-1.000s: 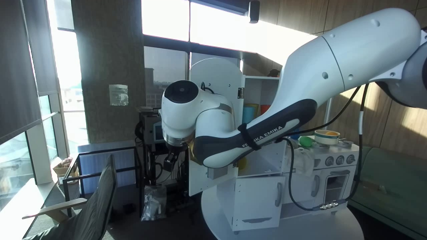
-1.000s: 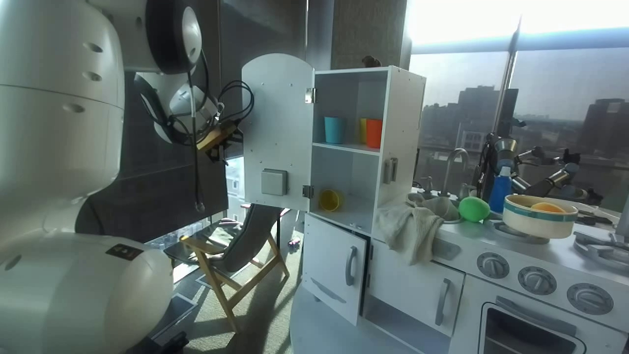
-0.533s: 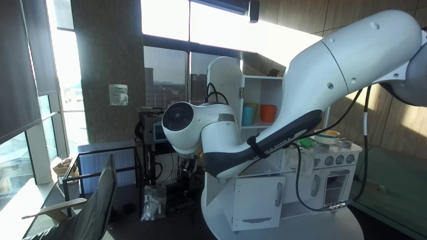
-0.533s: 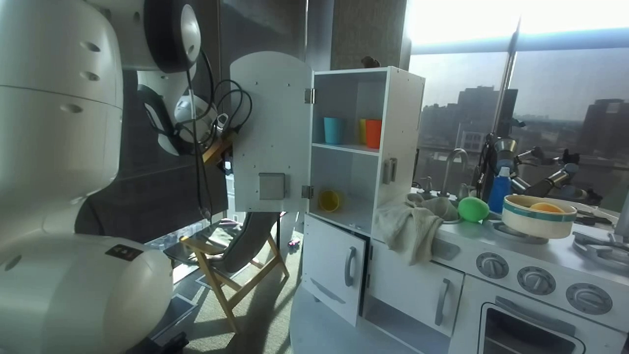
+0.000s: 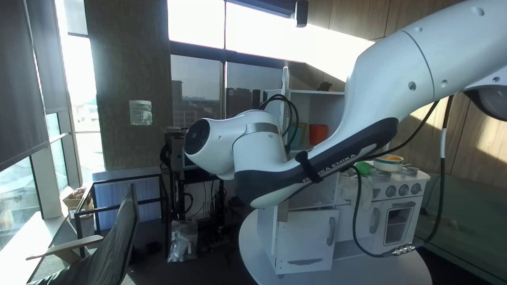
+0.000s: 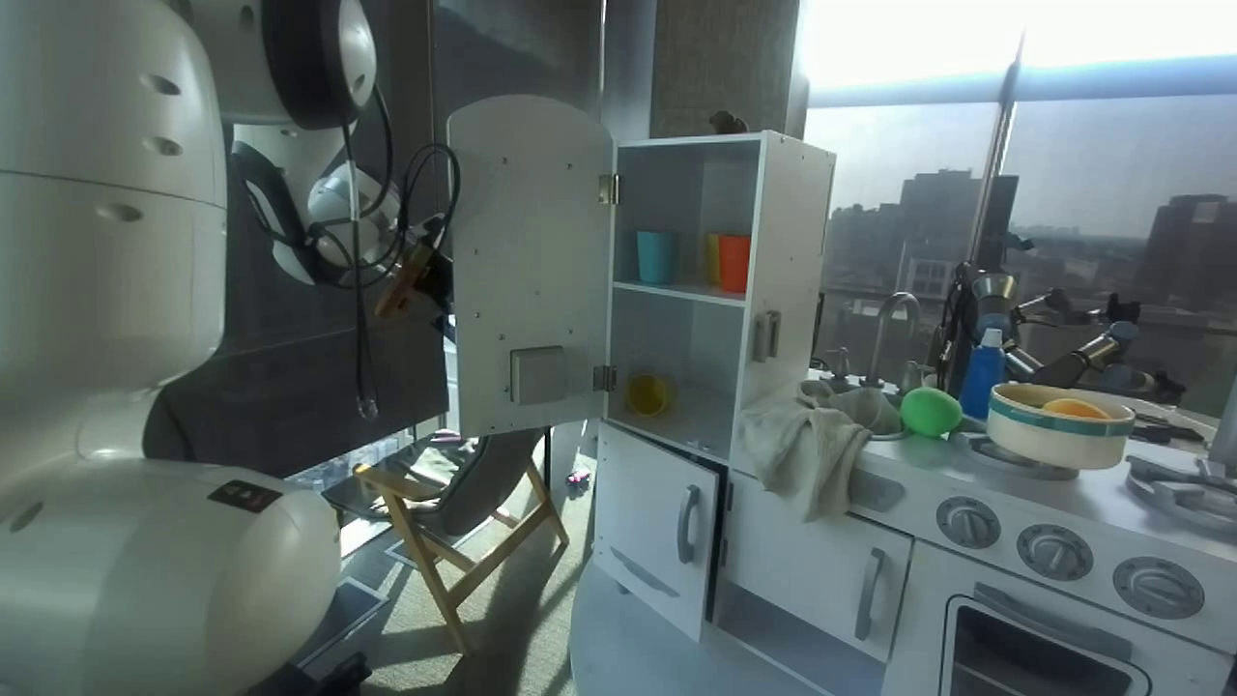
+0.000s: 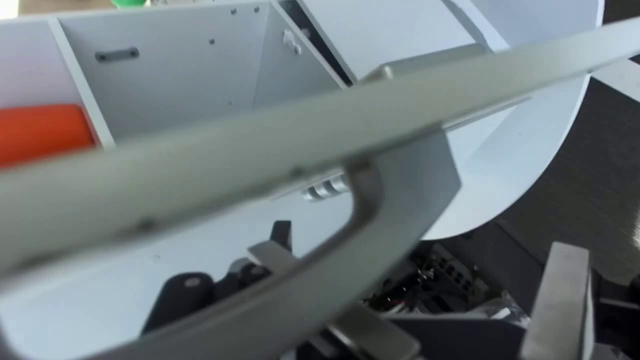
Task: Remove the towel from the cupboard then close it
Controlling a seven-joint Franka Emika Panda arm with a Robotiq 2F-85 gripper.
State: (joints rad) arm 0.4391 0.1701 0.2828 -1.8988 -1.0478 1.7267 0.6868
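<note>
The white cupboard (image 6: 792, 222) stands open, with its upper door (image 6: 532, 242) swung out. In an exterior view the door (image 5: 284, 79) is nearly edge-on. The beige towel (image 6: 807, 454) hangs over the counter front outside the cupboard; it also shows in an exterior view (image 5: 356, 190). In the wrist view the door's edge (image 7: 240, 140) and grey handle (image 7: 300, 285) are very close. My gripper (image 7: 465, 320) is open at the handle; the handle partly covers one finger (image 7: 372, 332). I cannot tell if they touch. The arm hides the gripper in an exterior view.
A blue cup (image 6: 657, 256), a yellow cup and an orange cup (image 6: 734, 263) stand on the upper shelf. A yellow cup (image 6: 647, 394) lies on the lower shelf. The small lower door (image 6: 657, 532) is ajar. A wooden chair (image 6: 483, 503) stands below the open door.
The cupboard door has swung forward, from folded back to nearly edge-on in an exterior view. The arm has moved with it and the wrist has tilted. The towel has not moved.
</note>
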